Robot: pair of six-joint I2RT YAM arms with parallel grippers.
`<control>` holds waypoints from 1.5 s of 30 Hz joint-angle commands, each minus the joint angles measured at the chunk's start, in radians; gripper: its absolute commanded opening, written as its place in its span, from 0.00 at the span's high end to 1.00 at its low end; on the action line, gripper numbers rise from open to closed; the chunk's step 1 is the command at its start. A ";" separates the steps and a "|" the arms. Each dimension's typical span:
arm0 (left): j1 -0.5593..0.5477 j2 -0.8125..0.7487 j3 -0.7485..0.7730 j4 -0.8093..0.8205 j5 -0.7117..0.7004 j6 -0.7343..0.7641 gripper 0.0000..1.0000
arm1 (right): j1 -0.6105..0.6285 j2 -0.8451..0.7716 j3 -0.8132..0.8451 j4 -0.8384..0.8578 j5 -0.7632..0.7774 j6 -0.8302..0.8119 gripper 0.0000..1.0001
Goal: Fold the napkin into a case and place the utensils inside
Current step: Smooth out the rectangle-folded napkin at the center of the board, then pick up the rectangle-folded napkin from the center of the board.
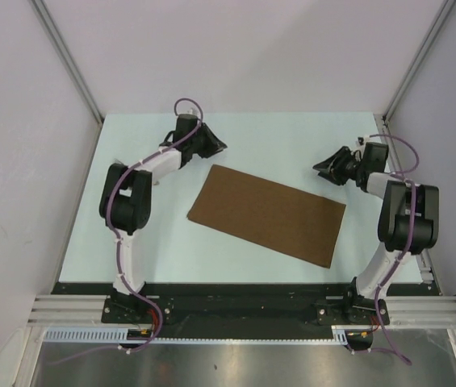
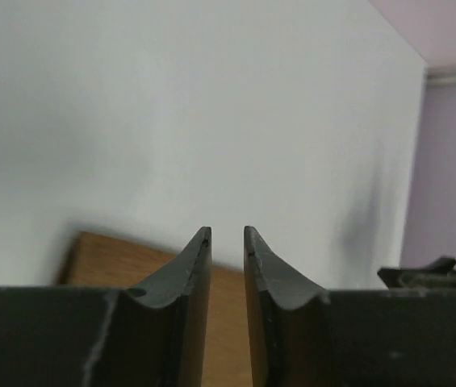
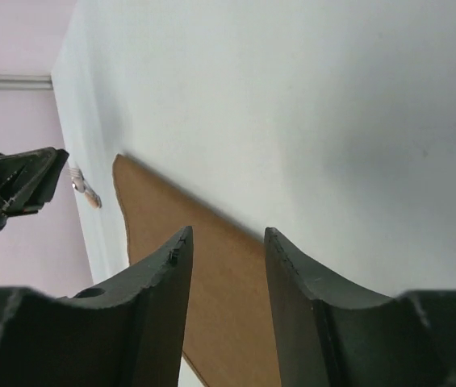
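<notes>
**Folded napkin lies on the near side of both sets of fingers; both sets are apart and empty**

Counter: carries the napkin and the utensils. The utensils are mostly hidden by the left arm in the overhead view.

Napkin: a flat brown oblong, not yet a narrow case. Its long axis runs from just beneath the left fingers slantwise toward the right arm's base. The far long edge is therefore the edge facing both sets of fingers.

Left fingers: parted by a narrow gap, nothing between them. In the wrist view the napkin's corner shows directly behind and below the tips. They are judged the closer pair to the cloth.

Right fingers: parted somewhat wider, nothing between them. The napkin's far edge passes below the gap and runs on toward the left arm.

Assessment: the next fold probably needs both pairs to descend onto that far edge together, then draw it toward the bases across the short axis.
</notes>
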 commanded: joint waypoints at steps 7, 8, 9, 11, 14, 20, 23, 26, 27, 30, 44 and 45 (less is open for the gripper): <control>-0.036 0.036 -0.199 0.287 0.205 -0.139 0.89 | -0.064 -0.228 -0.311 0.067 -0.072 -0.024 0.67; -0.027 0.042 -0.199 0.297 0.208 -0.150 0.89 | -0.075 -0.224 -0.325 0.095 -0.090 -0.025 0.67; -0.019 0.051 -0.197 0.304 0.219 -0.156 0.89 | -0.086 -0.219 -0.344 0.124 -0.101 -0.013 0.67; -0.001 0.072 -0.189 0.281 0.222 -0.155 0.90 | -0.124 -0.193 -0.385 0.196 -0.140 -0.004 0.67; 0.011 0.095 -0.163 0.197 0.199 -0.132 0.91 | -0.187 -0.152 -0.403 0.225 -0.167 -0.024 0.67; 0.043 0.134 -0.142 0.089 0.170 -0.150 0.93 | -0.297 -0.043 -0.440 0.307 -0.225 0.024 0.67; 0.056 0.149 -0.140 0.081 0.168 -0.152 0.93 | -0.331 0.009 -0.440 0.316 -0.220 0.036 0.66; 0.059 0.149 -0.126 0.061 0.144 -0.121 0.93 | -0.347 0.026 -0.447 0.344 -0.231 0.057 0.64; 0.059 0.148 -0.120 0.061 0.138 -0.112 0.93 | -0.354 0.023 -0.428 0.321 -0.227 0.047 0.63; 0.059 0.142 -0.082 -0.009 0.106 -0.066 0.92 | -0.371 -0.021 -0.387 0.178 -0.172 -0.024 0.61; -0.163 -0.458 -0.379 -0.077 0.102 0.100 0.42 | -0.091 -0.472 -0.279 -0.692 0.516 -0.196 0.29; -0.220 -0.534 -0.421 -0.072 0.096 0.109 0.41 | -0.074 -0.519 -0.302 -0.691 0.513 -0.191 0.31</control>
